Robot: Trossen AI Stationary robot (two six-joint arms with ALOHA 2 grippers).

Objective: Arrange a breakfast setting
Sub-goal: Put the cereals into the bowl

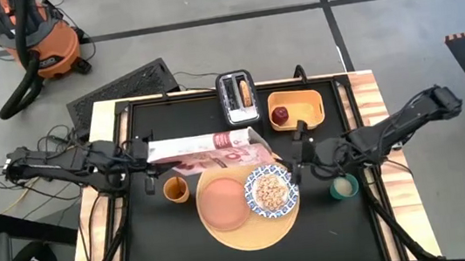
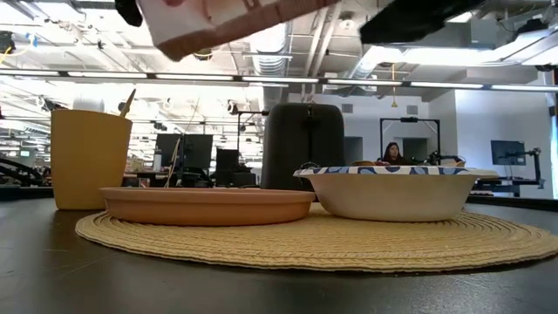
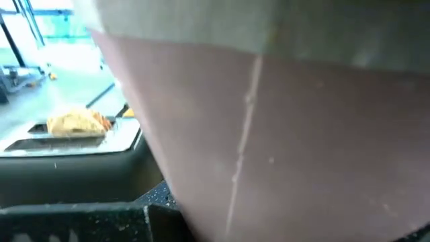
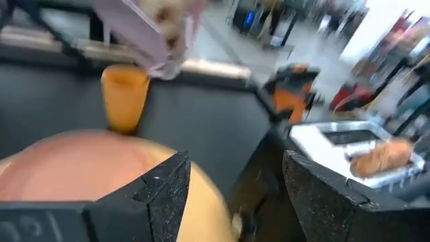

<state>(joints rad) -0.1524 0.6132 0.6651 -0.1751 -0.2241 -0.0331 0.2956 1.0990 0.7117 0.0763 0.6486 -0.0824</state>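
Holding a cereal box (image 1: 208,149) tilted, right tool beside dish (image 1: 270,191)

A large round woven placemat (image 1: 252,225) lies flat on the black table, and on it sit a salmon-pink plate (image 1: 222,199) and, touching it on the right, a blue-and-white patterned dish (image 1: 270,190) filled with cereal (image 1: 270,193). A small red apple (image 1: 279,115) rests in a yellow tray behind the placemat. A round piece of toasted bread (image 1: 246,91) stands upright in a toaster slot just left of that tray.
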